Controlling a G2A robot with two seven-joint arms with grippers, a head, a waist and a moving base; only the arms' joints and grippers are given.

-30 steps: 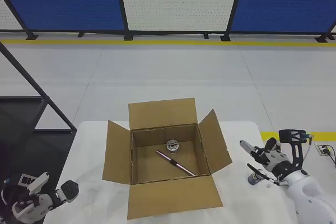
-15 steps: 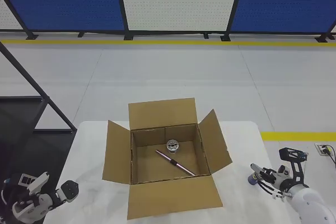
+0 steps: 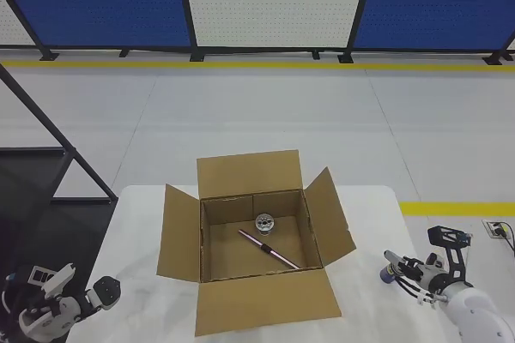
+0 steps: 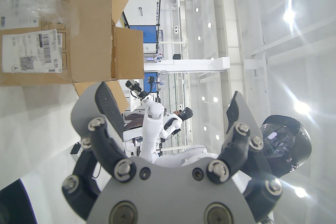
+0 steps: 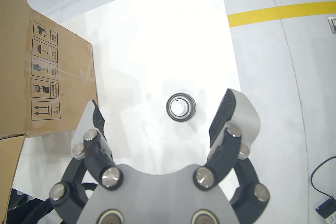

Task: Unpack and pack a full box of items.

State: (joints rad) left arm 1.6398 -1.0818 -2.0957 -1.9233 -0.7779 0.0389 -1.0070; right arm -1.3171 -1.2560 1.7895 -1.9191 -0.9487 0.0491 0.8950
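Note:
An open cardboard box (image 3: 179, 244) stands mid-table with its flaps spread. Inside lie a pinkish pen-like rod (image 3: 268, 249) and a round metal item (image 3: 265, 224). A small metal can (image 5: 180, 107) stands upright on the white table, to the right of the box; it is also in the top view (image 3: 385, 276). My right gripper (image 5: 162, 104) hangs open above the can, fingers on either side of it and not touching it; the top view shows it (image 3: 405, 274) near the table's right edge. My left gripper (image 4: 170, 93) is open and holds nothing, raised at the table's front left corner (image 3: 103, 291), pointing slightly upward past the box.
The box's right flap (image 5: 44, 72) slopes out close to the can. The table's right edge (image 5: 231, 51) is just beyond the can, with a yellow floor line (image 5: 281, 12) past it. A black frame (image 3: 60, 163) stands left of the table.
Since a second ago my right gripper has come down above the can. Nothing moved in the last half second. The left arm is still.

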